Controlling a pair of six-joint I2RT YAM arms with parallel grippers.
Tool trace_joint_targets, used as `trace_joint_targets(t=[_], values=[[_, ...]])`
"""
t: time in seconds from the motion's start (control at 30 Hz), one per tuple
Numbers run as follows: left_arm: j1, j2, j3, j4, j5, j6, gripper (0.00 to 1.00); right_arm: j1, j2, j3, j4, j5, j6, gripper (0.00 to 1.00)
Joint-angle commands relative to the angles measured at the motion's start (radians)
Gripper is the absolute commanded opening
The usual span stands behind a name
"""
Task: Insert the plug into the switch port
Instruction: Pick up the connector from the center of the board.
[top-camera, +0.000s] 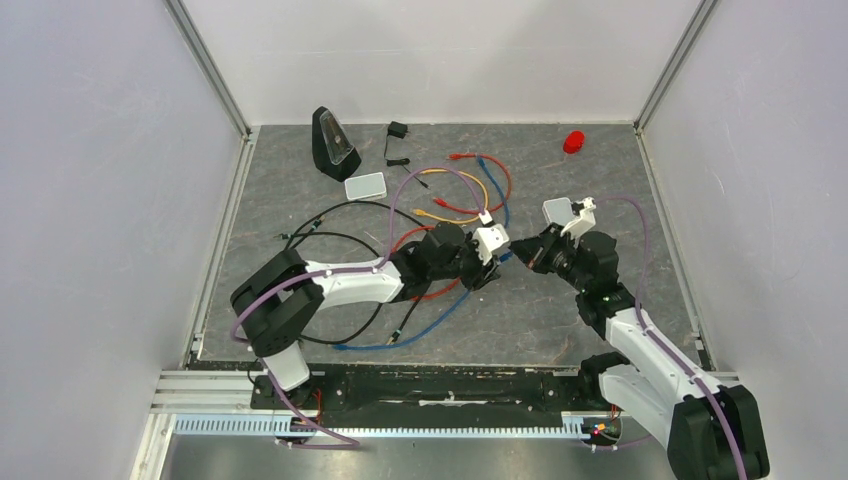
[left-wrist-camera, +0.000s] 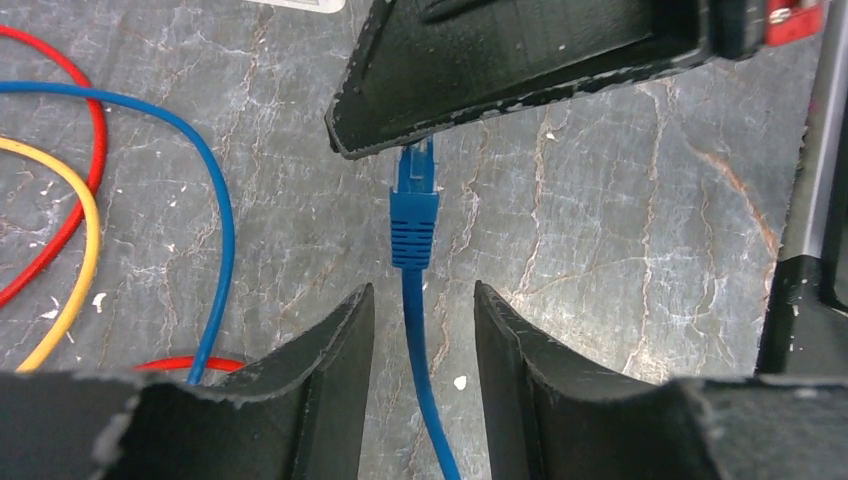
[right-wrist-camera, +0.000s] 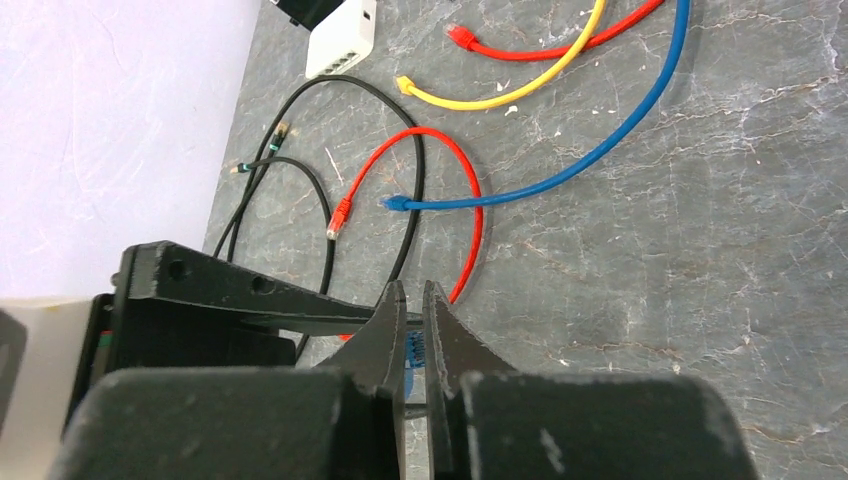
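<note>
Right tool (right-wrist-camera: 413, 300) pinches blue plug (left-wrist-camera: 414, 205).

No readable text on any of my feeds.
I go over all three views and find no word, number, brand or sign I can make out. The pale switch box (top-camera: 364, 187) and the black wedge device (top-camera: 333, 145) are too small in the overhead view for any marking to come through. The blue plug (left-wrist-camera: 414, 205), close up in my left wrist view, shows only moulded ribs. The red patch (left-wrist-camera: 795, 18) at the top right corner of that view is cut off and blurred, so I cannot tell whether it carries print.
</note>
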Motion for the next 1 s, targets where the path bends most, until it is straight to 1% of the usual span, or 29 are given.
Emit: trace_joint_targets(t=[0.0, 0.1, 0.27, 0.37, 0.43, 0.53, 0.7, 0.73, 0.9, 0.93, 0.97], values=[[0.001, 0.027, 0.058, 0.083, 0.003, 0.029, 0.46, -0.003, -0.031, -0.016, 0.062, 0.018, 0.026, 0.0], [0.001, 0.03, 0.06, 0.085, 0.019, 0.032, 0.4, -0.003, -0.03, -0.023, 0.065, 0.018, 0.024, 0.0], [0.002, 0.028, 0.058, 0.1, 0.037, 0.012, 0.38, -0.003, -0.031, -0.038, 0.079, 0.018, 0.032, 0.0], [0.002, 0.042, 0.085, 0.068, 0.06, 0.01, 0.34, -0.003, -0.033, -0.037, 0.083, 0.017, 0.032, 0.0], [0.001, 0.051, 0.091, 0.064, 0.073, 0.007, 0.3, -0.004, -0.033, -0.037, 0.084, 0.017, 0.03, 0.0], [0.001, 0.059, 0.091, 0.064, 0.074, 0.003, 0.21, -0.003, -0.034, -0.037, 0.084, 0.017, 0.029, 0.0], [0.001, 0.062, 0.095, 0.048, 0.077, 0.009, 0.03, -0.003, -0.037, -0.041, 0.083, 0.021, 0.024, 0.0], [0.002, 0.061, 0.097, 0.043, 0.075, 0.011, 0.02, -0.003, -0.039, -0.041, 0.083, 0.021, 0.023, 0.0], [0.003, 0.06, 0.095, 0.023, 0.049, 0.03, 0.02, -0.004, -0.037, -0.027, 0.076, 0.013, -0.01, 0.0], [0.001, 0.06, 0.095, 0.019, 0.029, 0.032, 0.02, -0.005, -0.035, -0.011, 0.054, 0.018, -0.038, 0.07], [0.002, 0.061, 0.097, 0.007, 0.007, 0.032, 0.02, -0.009, -0.031, 0.017, 0.015, 0.027, -0.079, 0.18]])
